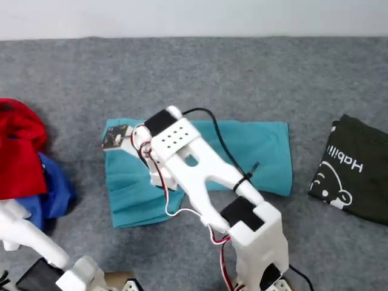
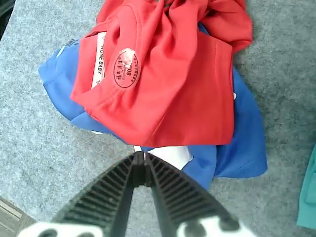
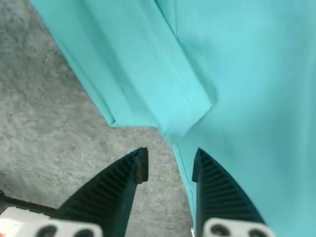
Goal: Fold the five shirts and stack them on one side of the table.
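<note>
1. Right claw: jaws narrowly apart, empty, at the teal shirt edge.
2. Left claw: jaws closed, empty, just short of the red shirt heaped on the blue shirt.
3. Black shirt: beside teal shirt, apart.

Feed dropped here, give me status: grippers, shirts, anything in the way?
Left gripper shut, by red shirt on blue shirt. Right gripper open at edge of teal shirt. Black shirt lies apart, not in the way.
</note>
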Action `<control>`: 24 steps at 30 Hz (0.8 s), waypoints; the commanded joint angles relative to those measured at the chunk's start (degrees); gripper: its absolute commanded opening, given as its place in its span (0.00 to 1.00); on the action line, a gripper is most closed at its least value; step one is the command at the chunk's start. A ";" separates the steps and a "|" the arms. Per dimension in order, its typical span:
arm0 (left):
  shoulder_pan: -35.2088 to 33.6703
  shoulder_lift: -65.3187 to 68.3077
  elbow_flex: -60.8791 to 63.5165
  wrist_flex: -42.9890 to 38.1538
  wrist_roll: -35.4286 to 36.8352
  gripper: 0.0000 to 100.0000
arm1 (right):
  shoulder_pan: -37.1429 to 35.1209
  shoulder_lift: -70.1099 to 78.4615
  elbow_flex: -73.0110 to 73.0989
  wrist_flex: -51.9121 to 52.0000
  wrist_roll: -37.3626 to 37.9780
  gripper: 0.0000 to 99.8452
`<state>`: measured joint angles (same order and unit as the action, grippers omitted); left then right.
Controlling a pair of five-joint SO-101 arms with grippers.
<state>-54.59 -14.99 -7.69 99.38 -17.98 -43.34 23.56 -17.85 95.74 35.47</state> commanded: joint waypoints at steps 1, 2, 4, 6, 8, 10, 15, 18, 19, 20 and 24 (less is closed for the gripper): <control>-0.26 -2.37 0.13 0.97 -0.35 0.01 | -2.42 0.04 -2.20 -1.63 -0.26 0.17; -0.26 -2.37 0.13 0.97 -0.35 0.01 | -3.30 0.31 -2.20 -1.71 -0.18 0.17; -0.26 -2.37 0.13 0.97 -0.35 0.01 | -4.79 0.84 -2.20 -2.86 -0.18 0.17; -0.26 -2.37 0.13 0.97 -0.35 0.01 | -5.85 1.36 -2.20 -4.44 -0.18 0.17; -0.26 -2.29 0.13 0.97 -0.35 0.01 | -6.90 1.54 -2.20 -6.02 -0.18 0.17; -0.26 -2.29 0.13 0.97 -0.35 0.01 | -8.13 1.54 -2.20 -7.08 -0.18 0.17; -0.26 -2.29 0.13 0.97 -0.35 0.01 | -10.42 1.54 -2.20 -10.77 -0.18 0.17; -0.26 -2.29 0.13 0.97 -0.35 0.01 | -11.12 1.63 -2.20 -13.41 -0.26 0.17; -0.26 -2.29 0.13 0.97 -0.35 0.01 | -11.38 1.63 -2.20 -13.93 -0.26 0.17; -0.26 -2.29 0.13 0.97 -0.35 0.01 | -11.56 1.80 -2.20 -14.55 -0.26 0.17; -0.26 -2.29 0.13 0.97 -0.35 0.01 | -11.74 4.44 -2.29 -16.13 -0.44 0.23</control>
<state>-54.59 -14.99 -7.69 99.38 -17.98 -54.24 27.78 -17.85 80.88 35.47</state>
